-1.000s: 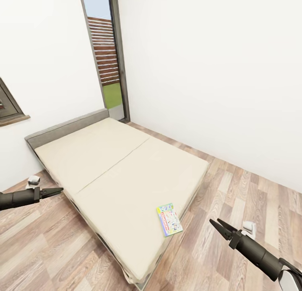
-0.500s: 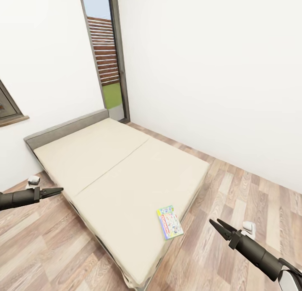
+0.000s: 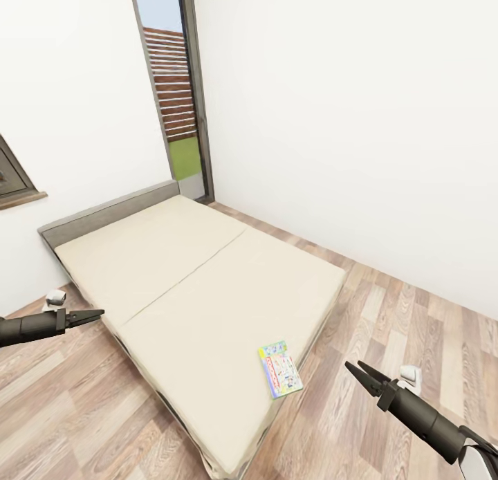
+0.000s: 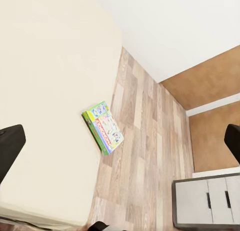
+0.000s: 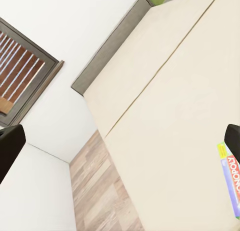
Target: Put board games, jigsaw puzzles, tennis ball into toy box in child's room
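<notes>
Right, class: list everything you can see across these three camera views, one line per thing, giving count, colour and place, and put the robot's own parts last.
bed: one, cream mattress with grey frame, against the left wall.
board game: one, green-edged Monopoly box, flat on the bed's near right corner by the edge.
floor: one, wood plank, around the bed.
glass door: one, dark-framed, far corner, slatted fence and grass outside.
window: one, dark-framed, on the left wall.
drawer unit: one, white with dark frame, on the floor in the left wrist view.
left gripper: one, black, open, beside the bed's left side.
right gripper: one, black, open, over the floor right of the board game.
</notes>
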